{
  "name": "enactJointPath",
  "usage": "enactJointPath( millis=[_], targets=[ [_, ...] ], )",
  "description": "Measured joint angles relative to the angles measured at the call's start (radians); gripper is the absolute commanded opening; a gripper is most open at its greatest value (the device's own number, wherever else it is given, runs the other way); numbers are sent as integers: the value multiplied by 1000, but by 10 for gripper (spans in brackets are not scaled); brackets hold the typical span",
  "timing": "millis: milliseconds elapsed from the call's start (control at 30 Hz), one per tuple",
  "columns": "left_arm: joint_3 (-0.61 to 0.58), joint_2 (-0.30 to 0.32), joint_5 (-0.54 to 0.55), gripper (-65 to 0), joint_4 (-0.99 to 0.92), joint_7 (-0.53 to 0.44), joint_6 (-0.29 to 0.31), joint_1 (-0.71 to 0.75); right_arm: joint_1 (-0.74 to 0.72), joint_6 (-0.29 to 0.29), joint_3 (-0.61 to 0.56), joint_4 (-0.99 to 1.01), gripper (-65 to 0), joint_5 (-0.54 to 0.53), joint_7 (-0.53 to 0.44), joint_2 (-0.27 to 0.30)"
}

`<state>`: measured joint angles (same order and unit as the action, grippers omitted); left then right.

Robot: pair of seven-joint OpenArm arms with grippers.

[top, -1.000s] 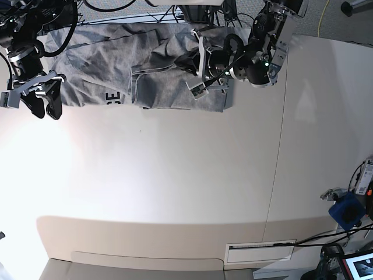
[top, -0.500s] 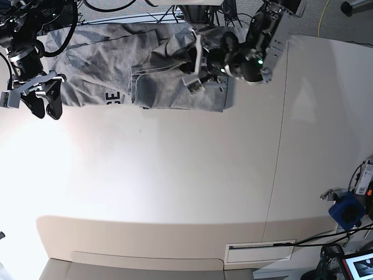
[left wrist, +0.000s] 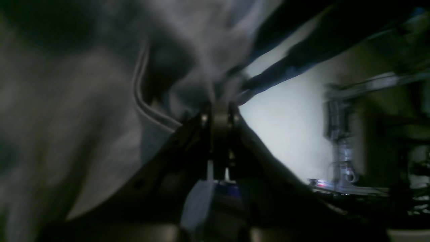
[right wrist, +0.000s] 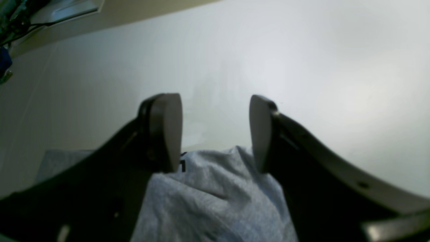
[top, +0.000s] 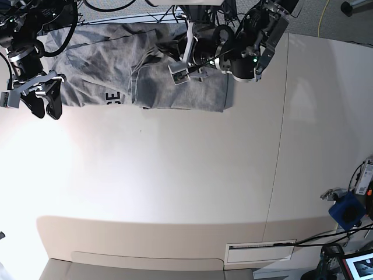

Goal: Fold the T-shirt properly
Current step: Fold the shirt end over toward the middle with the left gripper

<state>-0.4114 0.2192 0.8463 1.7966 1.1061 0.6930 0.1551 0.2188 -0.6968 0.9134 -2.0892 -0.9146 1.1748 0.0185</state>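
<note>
The heather-grey T-shirt (top: 99,64) lies rumpled along the table's far edge, with black letters (top: 113,97) showing at its near hem. My left gripper (top: 178,74) is over the bunched middle of the shirt. In the left wrist view its jaws (left wrist: 218,107) are shut on a gathered fold of the T-shirt (left wrist: 84,117). My right gripper (top: 45,109) hovers at the shirt's left end, open. In the right wrist view, nothing is between its fingers (right wrist: 164,131), and the T-shirt (right wrist: 215,195) lies just below them.
The white table (top: 175,175) spreads toward the near side, with a seam (top: 280,146) running down its right part. Cables (top: 116,9) crowd the far edge. A blue device (top: 347,211) and a small screen (top: 358,265) sit off the right side.
My left gripper opened, then shut on the shirt's bunched fabric. It shifted left, dragging the folds with it. The right arm has not moved.
</note>
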Motion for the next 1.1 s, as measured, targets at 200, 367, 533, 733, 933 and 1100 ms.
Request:
enactJointPath(
  millis=[200, 367, 533, 733, 933, 1100],
  targets=[
    [-54, 0, 42, -650, 0, -15, -2, 0, 0, 0, 0, 0, -333, 0, 0, 0],
    [-150, -33, -21, -650, 2, -66, -5, 0, 0, 0, 0, 0, -333, 0, 0, 0],
    [-236, -78, -172, -613, 2, -124, -3, -24, 0, 0, 0, 0, -333, 0, 0, 0],
    [-264, -80, -191, -330, 2, -120, -3, -44, 0, 0, 0, 0, -333, 0, 0, 0],
    [-261, -77, -192, -330, 2, -46, -10, -47, 0, 0, 0, 0, -333, 0, 0, 0],
    [-189, -56, -188, -330, 31, -44, -7, -47, 0, -1, 82, 0, -333, 58, -13, 62]
  ],
)
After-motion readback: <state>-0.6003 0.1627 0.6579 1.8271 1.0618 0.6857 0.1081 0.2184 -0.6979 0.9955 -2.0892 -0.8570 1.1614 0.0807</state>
